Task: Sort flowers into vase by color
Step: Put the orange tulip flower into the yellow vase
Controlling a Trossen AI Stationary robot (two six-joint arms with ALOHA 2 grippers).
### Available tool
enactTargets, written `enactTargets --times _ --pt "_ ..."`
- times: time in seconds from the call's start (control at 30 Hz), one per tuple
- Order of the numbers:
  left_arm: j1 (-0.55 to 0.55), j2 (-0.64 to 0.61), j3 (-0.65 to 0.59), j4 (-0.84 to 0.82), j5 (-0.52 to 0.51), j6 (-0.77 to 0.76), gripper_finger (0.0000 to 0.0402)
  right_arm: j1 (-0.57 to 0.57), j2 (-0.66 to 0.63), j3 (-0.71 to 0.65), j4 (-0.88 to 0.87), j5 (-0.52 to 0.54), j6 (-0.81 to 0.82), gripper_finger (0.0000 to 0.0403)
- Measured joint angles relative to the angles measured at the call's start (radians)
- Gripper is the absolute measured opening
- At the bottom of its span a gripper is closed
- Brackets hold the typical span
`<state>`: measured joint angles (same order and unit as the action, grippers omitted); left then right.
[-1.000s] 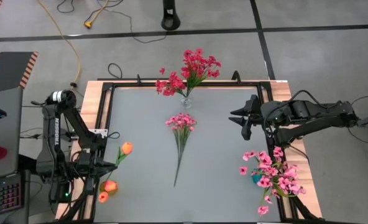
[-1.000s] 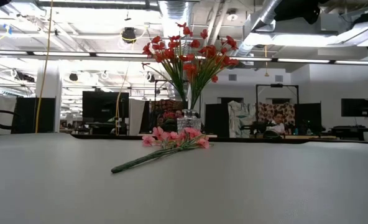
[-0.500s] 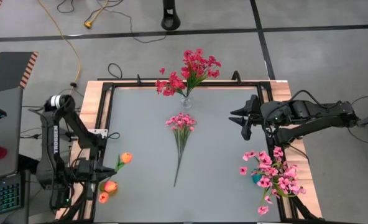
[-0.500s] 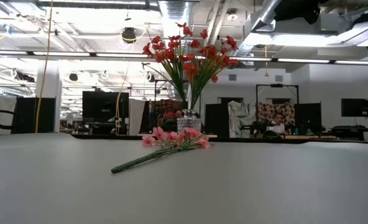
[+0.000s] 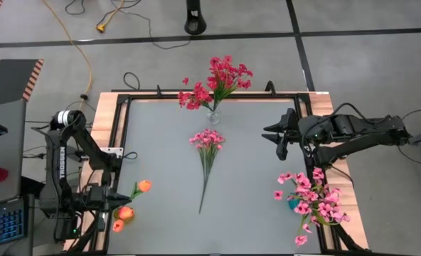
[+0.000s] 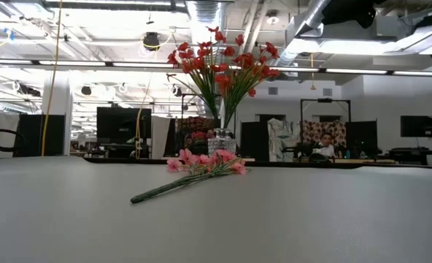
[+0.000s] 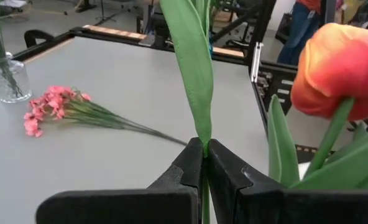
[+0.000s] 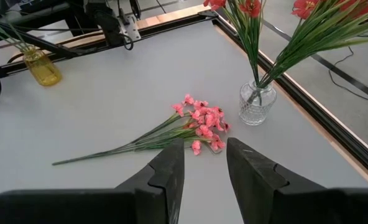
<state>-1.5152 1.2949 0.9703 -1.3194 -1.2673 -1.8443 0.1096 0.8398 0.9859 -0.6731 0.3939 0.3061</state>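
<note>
One pink spray [image 5: 206, 151] lies on the grey table [image 5: 253, 178].

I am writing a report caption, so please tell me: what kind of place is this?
Probably a large open robotics lab or workshop: exposed ceiling pipes, desks with dark monitors behind the table, and a yellow cable on a taped concrete floor.

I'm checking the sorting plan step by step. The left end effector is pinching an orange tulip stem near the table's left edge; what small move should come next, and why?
Probably lower the orange tulip into the yellow glass vase at that corner. The left end effector is shut on its thin green stem, and other orange buds already sit there. The right end effector waits open by the right edge.
</note>
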Motion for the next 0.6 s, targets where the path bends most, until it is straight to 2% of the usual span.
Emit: enactTargets --times 0.13,0.37,0.6 --pt "-0.008 0.000 0.000 0.000 0.028 -0.001 0.0006 0.000 0.000 0.000 0.000 0.000 0.000 0.0148" --pt "-0.012 0.000 0.000 0.001 0.157 -0.062 0.0038 0.000 0.000 0.000 0.000 0.000 0.000 0.0148" --pt "-0.012 -0.001 0.000 0.002 0.168 -0.089 0.0066 0.000 0.000 0.000 0.000 0.000 0.000 0.0148"
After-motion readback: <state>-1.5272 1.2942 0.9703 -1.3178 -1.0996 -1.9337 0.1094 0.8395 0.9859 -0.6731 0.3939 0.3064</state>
